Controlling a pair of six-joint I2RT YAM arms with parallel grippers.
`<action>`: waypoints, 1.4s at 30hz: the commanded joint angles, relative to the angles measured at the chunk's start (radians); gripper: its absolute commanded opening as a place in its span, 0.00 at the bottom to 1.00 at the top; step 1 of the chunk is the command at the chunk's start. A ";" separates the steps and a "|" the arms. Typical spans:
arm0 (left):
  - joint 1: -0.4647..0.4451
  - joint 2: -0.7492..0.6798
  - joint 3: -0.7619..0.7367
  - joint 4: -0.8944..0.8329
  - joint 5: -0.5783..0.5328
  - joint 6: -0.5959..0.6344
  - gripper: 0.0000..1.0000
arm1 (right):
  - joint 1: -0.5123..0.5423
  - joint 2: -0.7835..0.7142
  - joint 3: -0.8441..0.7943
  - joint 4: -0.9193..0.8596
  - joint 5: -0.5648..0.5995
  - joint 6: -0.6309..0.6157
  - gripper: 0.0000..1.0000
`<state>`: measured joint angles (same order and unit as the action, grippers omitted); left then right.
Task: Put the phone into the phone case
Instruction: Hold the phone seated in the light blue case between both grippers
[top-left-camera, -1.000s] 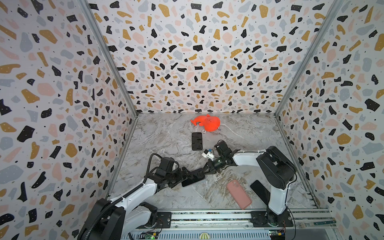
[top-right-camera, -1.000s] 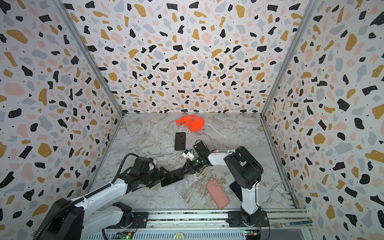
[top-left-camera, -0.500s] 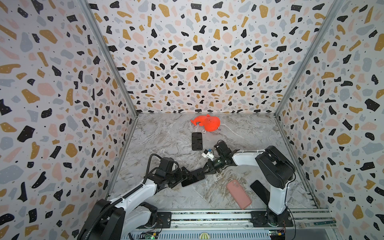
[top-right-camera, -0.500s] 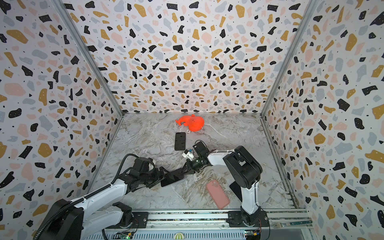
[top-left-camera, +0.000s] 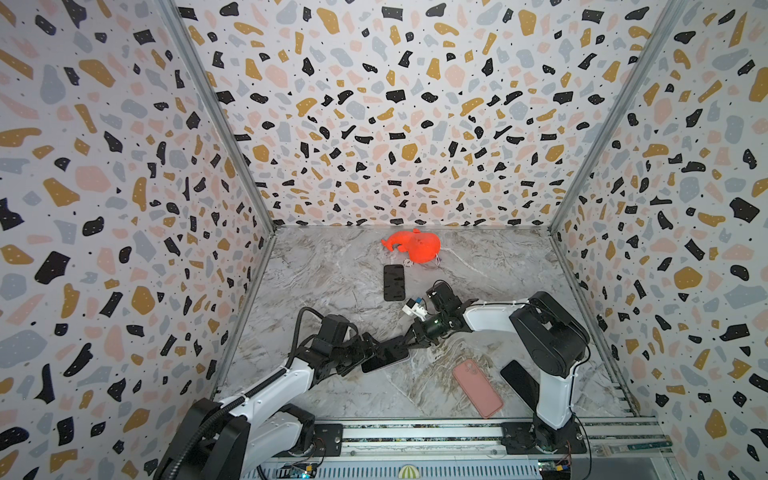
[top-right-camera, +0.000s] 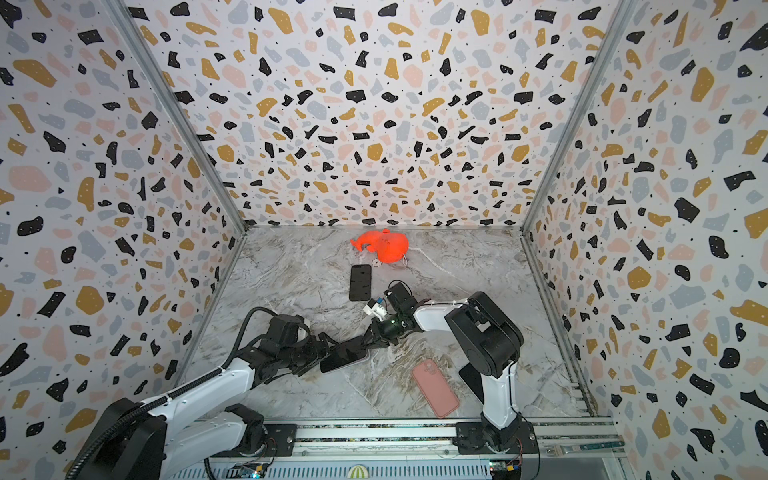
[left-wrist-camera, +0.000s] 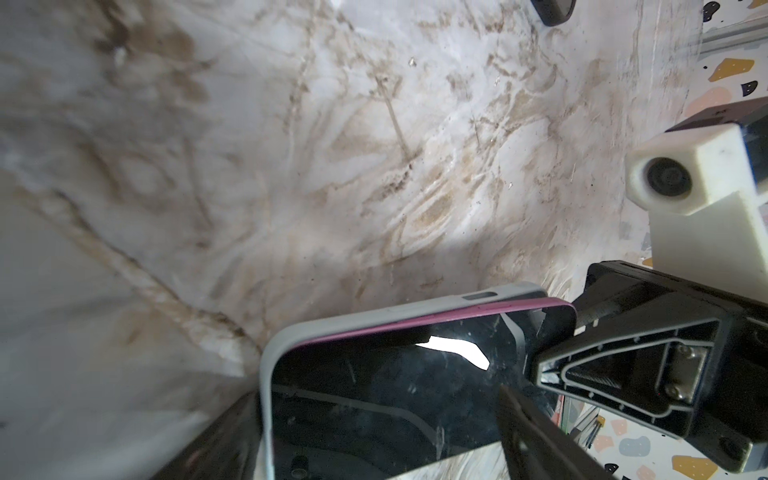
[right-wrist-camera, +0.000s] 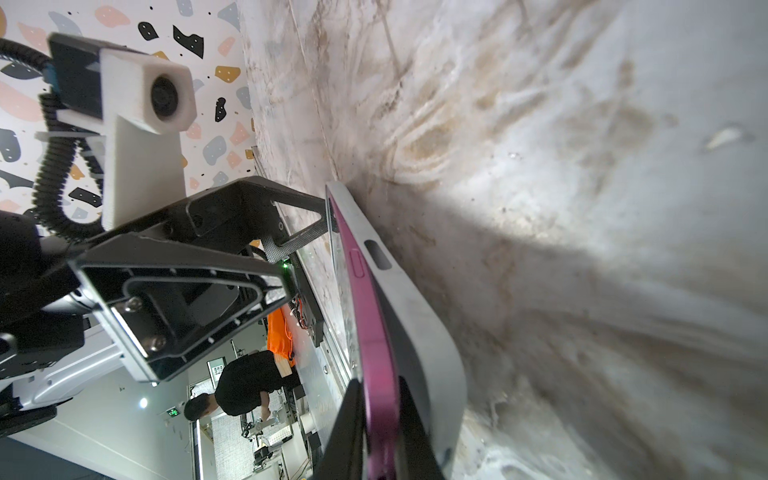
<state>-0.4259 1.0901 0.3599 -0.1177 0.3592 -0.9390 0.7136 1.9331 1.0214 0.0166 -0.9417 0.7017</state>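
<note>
In both top views the left claw (top-left-camera: 368, 354) sat in the lower middle of the frame, spread wide and clamped across the width of the grey phone case (left-wrist-camera: 272, 365). In the left wrist view one dark finger (left-wrist-camera: 224, 440) pressed the case's side, and the opposite one was cut off by the frame's bottom edge. The phone (left-wrist-camera: 386, 395), glass up with a magenta rim, lay partly in that case: seated at the corner towards the left of that view, its rim lifted clear of the case wall towards the right. Just right of it the right claw (top-left-camera: 409, 343) was closed almost fully, pinching the phone's raised end. Its tips were blurred and cropped in the right wrist view, so whether one also touched the case could not be told. From above, phone and case merged into one dark shape, and contact with the worktop (top-left-camera: 332, 299) could not be made out. At lower right a black slab (top-left-camera: 515, 378) was half hidden behind the right arm.
</note>
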 joint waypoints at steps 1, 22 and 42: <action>-0.034 0.036 -0.025 0.128 0.071 -0.020 0.89 | 0.094 0.067 0.000 -0.061 0.179 0.023 0.00; -0.043 0.035 -0.015 0.118 0.069 -0.006 0.89 | 0.092 -0.032 0.024 -0.160 0.334 -0.020 0.27; -0.043 0.055 0.024 0.069 0.053 0.034 0.89 | 0.075 -0.124 0.131 -0.371 0.523 -0.125 0.48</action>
<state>-0.4622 1.1385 0.3614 -0.0261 0.3958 -0.9264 0.7868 1.8656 1.1225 -0.2783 -0.4957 0.6052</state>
